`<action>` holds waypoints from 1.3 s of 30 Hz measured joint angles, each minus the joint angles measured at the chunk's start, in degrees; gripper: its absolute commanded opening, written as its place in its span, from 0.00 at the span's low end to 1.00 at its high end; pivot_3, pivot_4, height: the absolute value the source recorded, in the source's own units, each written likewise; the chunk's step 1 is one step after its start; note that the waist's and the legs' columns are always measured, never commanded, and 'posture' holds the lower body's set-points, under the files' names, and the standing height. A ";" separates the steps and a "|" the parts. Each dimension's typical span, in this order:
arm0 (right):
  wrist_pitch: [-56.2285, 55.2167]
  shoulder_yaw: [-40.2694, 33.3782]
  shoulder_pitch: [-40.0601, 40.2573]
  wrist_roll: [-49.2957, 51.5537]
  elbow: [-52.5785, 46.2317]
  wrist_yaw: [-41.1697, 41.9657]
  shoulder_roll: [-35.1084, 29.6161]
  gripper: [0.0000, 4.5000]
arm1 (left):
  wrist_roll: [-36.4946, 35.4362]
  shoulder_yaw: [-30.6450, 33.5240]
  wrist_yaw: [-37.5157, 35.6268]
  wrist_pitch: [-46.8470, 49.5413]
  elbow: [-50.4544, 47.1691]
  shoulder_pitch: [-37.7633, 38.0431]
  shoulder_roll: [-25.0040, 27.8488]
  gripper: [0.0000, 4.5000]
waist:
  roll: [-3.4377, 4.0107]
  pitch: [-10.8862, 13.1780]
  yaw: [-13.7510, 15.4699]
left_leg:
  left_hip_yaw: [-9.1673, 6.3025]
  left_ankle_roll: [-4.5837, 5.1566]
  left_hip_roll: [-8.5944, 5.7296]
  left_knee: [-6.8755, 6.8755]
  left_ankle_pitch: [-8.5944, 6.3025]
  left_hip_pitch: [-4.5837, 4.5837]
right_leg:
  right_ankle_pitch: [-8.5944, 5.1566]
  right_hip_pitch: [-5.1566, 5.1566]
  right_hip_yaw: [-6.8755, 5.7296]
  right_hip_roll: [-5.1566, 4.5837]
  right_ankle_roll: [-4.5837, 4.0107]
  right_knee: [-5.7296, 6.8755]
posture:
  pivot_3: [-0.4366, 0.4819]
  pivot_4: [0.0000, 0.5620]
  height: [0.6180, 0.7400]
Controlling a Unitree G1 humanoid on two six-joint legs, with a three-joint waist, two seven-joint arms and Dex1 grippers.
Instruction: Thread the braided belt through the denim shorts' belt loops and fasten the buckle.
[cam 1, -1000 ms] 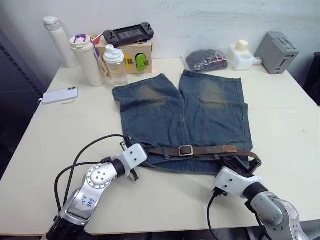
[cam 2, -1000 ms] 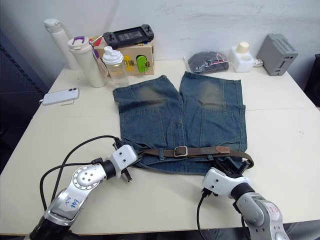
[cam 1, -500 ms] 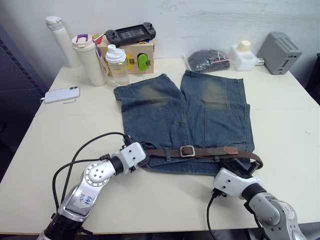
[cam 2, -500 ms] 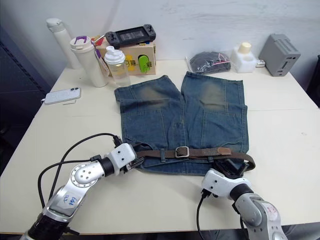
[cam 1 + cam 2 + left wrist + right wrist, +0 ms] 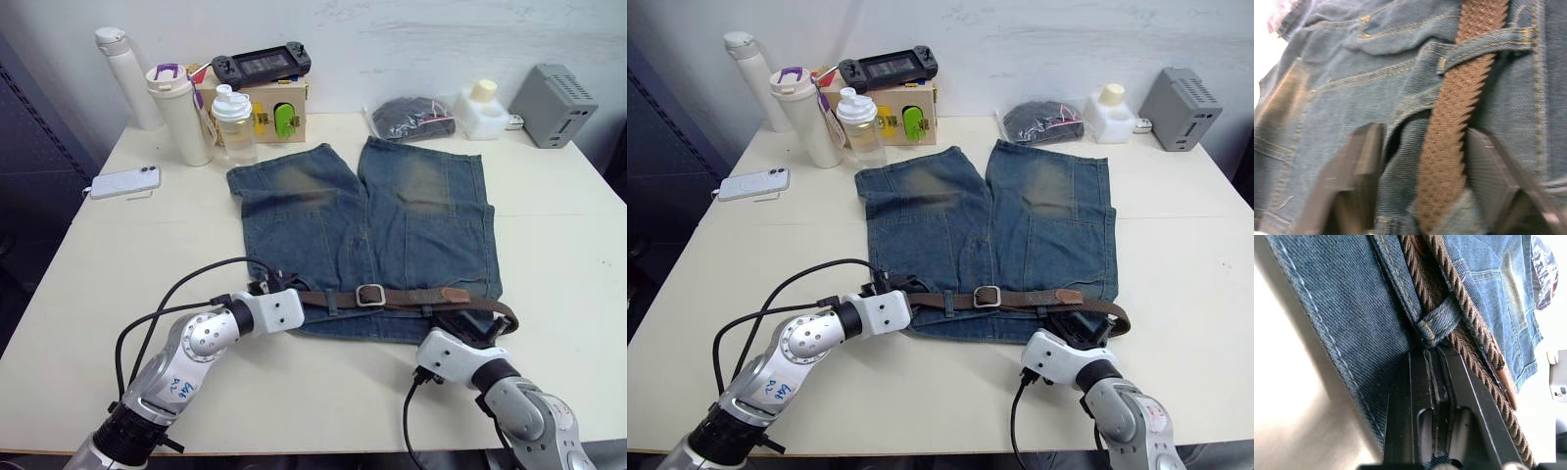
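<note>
The denim shorts (image 5: 392,225) lie flat on the table with the waistband toward me. The braided belt (image 5: 402,296) runs along that waistband through belt loops (image 5: 1484,44), and the buckle (image 5: 368,295) sits at the middle. A tan tab (image 5: 453,293) lies toward the right. At the waistband's left end, my left gripper (image 5: 286,292) is open, and its fingers (image 5: 1359,166) straddle the belt (image 5: 1449,147) and a fold of denim. At the right end my right gripper (image 5: 468,323) is shut, its fingertips (image 5: 1432,362) pressed against the base of a belt loop (image 5: 1439,323).
A phone (image 5: 125,181) lies at the left of the table (image 5: 147,245). Along the back stand a white thermos (image 5: 118,78), a tumbler (image 5: 181,113), a bottle (image 5: 233,122), a wooden box (image 5: 269,110) with a game controller (image 5: 263,66), a bagged dark bundle (image 5: 411,116), a white jug (image 5: 482,108) and a grey box (image 5: 560,91).
My left gripper has shifted and turned a little at the waistband's left end and is now around the belt. The right gripper stays where it was. The camera has shifted slightly.
</note>
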 measured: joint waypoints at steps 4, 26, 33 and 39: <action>0.10 -0.06 0.08 -0.01 0.00 -0.36 0.00 0.00 | 0.28 -0.53 -0.87 0.23 0.71 -0.50 -1.49 0.01 | -0.10 0.09 0.29 | -0.10 0.00 0.00 0.01 0.01 -0.05 | 0.00 0.01 -0.11 -0.01 0.00 -0.03 | 0.48 0.27 0.59; -0.42 0.16 -0.46 2.26 -1.06 0.43 -0.01 0.00 | -3.86 4.05 2.94 -6.01 4.29 3.96 4.31 0.01 | 0.18 0.00 -0.56 | -0.17 -0.17 0.22 -0.16 -0.01 0.11 | -0.18 0.04 -0.22 0.11 -0.26 0.07 | 0.48 0.27 0.59; -0.41 0.49 -0.69 2.24 -1.07 0.52 0.00 0.00 | -5.46 4.37 4.08 -6.01 4.33 5.06 4.33 0.01 | 0.39 -0.13 -0.61 | -0.14 -0.15 0.36 -0.18 -0.01 0.15 | -0.23 0.04 -0.21 0.24 -0.33 0.06 | 0.48 0.27 0.59; 0.77 2.58 -1.01 0.93 -0.52 0.50 0.54 0.00 | -5.88 5.27 6.08 -7.37 4.36 6.37 4.02 0.27 | 0.41 -0.14 -0.64 | -0.14 -0.24 0.52 -0.19 -0.05 0.16 | -0.29 0.04 -0.21 0.38 -0.45 0.07 | 0.48 0.27 0.59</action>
